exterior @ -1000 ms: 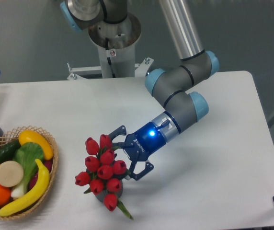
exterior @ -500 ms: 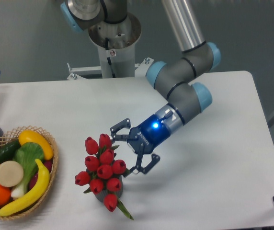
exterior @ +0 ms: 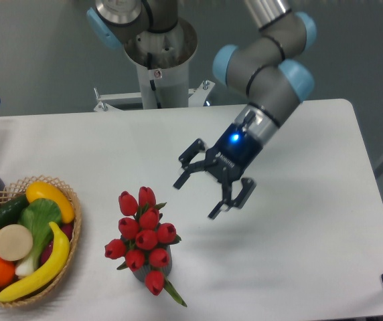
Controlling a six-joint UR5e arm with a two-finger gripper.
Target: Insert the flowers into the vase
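The flowers (exterior: 143,239) stand in the vase (exterior: 152,267) near the front of the desk (exterior: 312,234), so the insertion looks done. The pincer (exterior: 202,196) hangs spread and empty, up and to the right of the bunch, apart from it.

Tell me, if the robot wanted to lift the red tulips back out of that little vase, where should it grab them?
Probably just below the buds of the flowers, coming from the right where the open gripper hovers. The vase hides most of the stems.
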